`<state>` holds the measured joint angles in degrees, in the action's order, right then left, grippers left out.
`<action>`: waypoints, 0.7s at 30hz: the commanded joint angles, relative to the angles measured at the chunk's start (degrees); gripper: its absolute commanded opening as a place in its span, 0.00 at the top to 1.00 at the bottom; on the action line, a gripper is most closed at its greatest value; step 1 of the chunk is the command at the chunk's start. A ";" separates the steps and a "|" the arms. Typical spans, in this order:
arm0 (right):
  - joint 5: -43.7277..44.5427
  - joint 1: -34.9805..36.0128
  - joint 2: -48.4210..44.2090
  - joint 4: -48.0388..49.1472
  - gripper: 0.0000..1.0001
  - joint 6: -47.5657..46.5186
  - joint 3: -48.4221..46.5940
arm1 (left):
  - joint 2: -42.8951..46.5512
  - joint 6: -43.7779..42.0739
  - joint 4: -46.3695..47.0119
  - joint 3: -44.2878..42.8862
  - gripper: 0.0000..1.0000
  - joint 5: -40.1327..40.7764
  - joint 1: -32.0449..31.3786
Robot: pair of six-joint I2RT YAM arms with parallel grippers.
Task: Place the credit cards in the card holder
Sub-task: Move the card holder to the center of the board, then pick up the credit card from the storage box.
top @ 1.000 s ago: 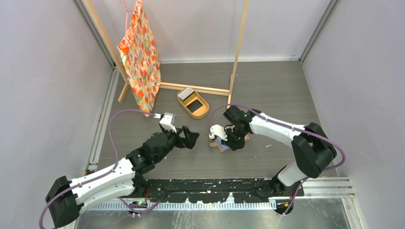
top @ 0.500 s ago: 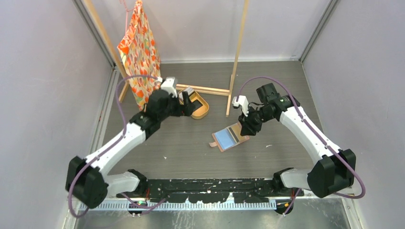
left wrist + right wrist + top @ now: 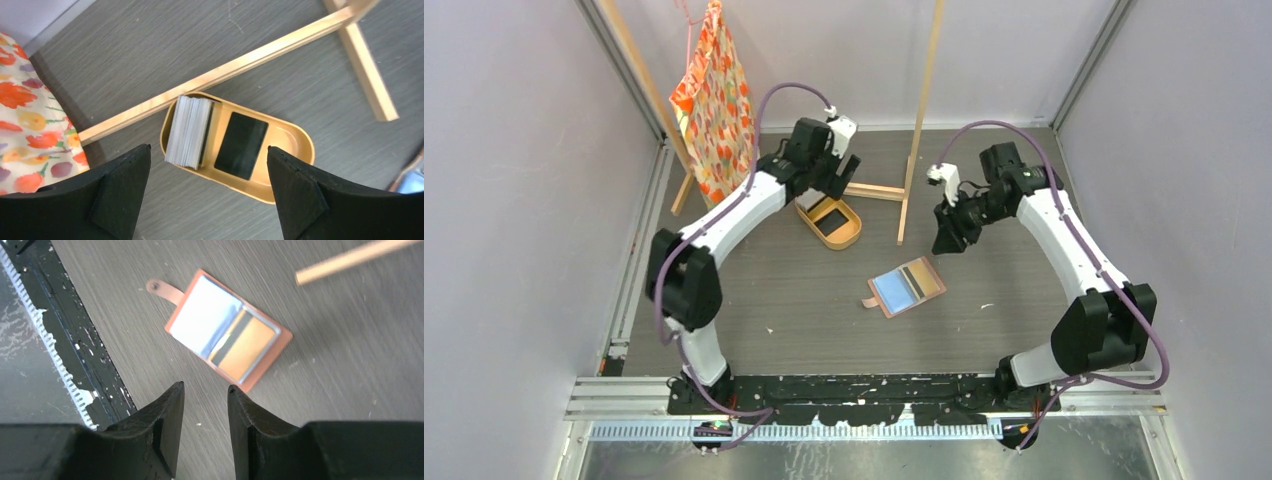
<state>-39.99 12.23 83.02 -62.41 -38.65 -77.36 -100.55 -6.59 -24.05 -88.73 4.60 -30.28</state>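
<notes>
1. The left gripper (image 3: 209,200), jaws wide apart and empty, hovers over the tray (image 3: 305,144).
2. In the tray, the credit cards (image 3: 189,131) stand stacked beside a flat black card (image 3: 241,145).
3. The right gripper (image 3: 205,395), jaws narrowly parted and empty, hangs above the open card holder (image 3: 227,337), mid-counter (image 3: 1024,320).

Both arms stretched far forward, grippers slanting down.
The white-and-black left arm (image 3: 724,215) reaches to the far left-centre, its black two-finger left gripper (image 3: 836,172) spread wide with nothing between the jaws. The matching right arm (image 3: 1064,240) angles inward from the right side, its black right gripper (image 3: 946,238) parted only narrowly, holding nothing.
</notes>
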 commanded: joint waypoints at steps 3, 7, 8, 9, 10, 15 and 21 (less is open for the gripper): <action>-5.00 -9.11 0.34 -2.00 0.57 -2.66 3.20 | -11.76 -0.92 -13.18 -19.98 0.10 4.78 -0.31; -4.71 -12.22 1.61 -1.29 0.57 -2.95 3.57 | -14.96 -1.90 -14.56 -22.15 0.00 6.77 -0.65; -4.40 -13.41 2.89 -1.37 0.57 -3.16 3.66 | -14.69 -2.43 -13.23 -20.79 0.00 7.16 -0.65; -4.09 -13.90 3.75 -1.47 0.57 -3.44 3.63 | -13.97 -3.48 -10.84 -18.18 0.01 7.46 -0.61; -3.79 -14.24 4.49 -1.39 0.57 -3.52 3.56 | -13.28 -4.99 -7.63 -14.87 0.02 7.79 -0.65; -2.67 -15.11 6.82 -1.40 0.57 -4.31 3.36 | -11.00 -14.36 5.71 -0.69 0.04 8.91 -0.58; -2.83 -15.22 8.49 -1.84 0.57 -4.80 3.42 | -13.91 -15.99 6.05 -0.70 0.14 9.46 -0.05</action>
<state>-42.11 -2.87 91.48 -63.53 -42.02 -73.47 -114.63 -19.33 -24.16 -87.42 12.58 -30.68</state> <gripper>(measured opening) 0.428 0.884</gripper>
